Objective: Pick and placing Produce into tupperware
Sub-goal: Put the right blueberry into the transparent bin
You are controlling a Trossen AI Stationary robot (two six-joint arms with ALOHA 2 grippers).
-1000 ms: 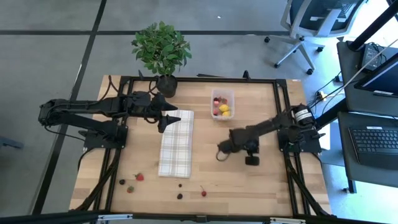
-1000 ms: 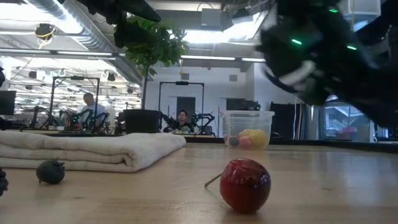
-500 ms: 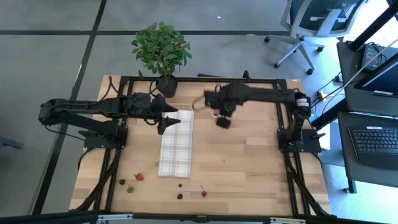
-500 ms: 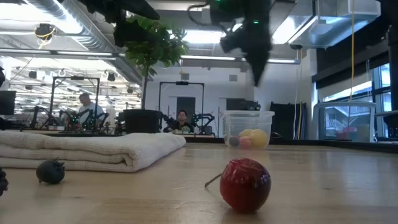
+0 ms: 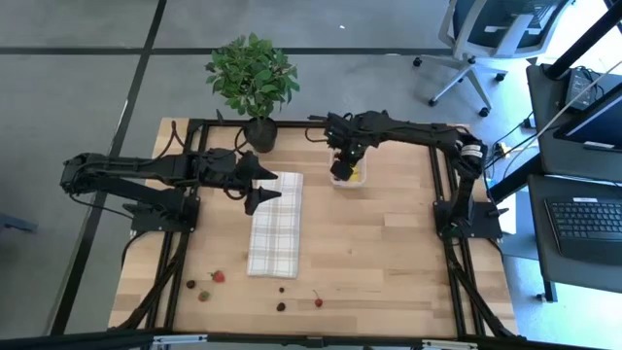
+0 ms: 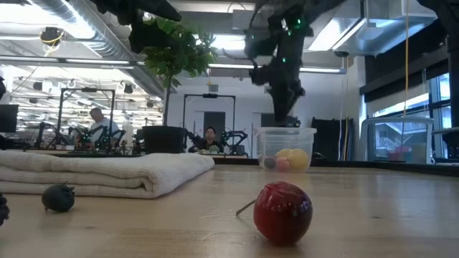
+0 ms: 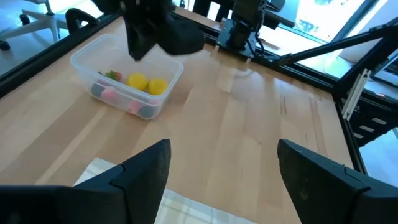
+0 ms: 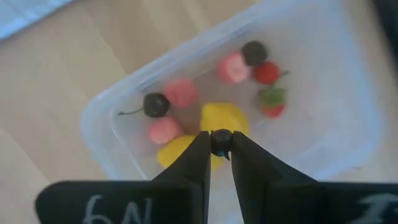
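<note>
Over on the left, the left hand [image 5: 260, 192] hovers with fingers spread wide above the checked cloth [image 5: 275, 224]. Loose produce [image 5: 218, 276] lies near the surface's [image 5: 389, 253] front edge. To the right, the right hand [image 8: 216, 144] pinches a small dark berry [image 8: 219, 140] directly above the clear tupperware [image 5: 348, 173], which holds yellow, pink, red and dark pieces.
</note>
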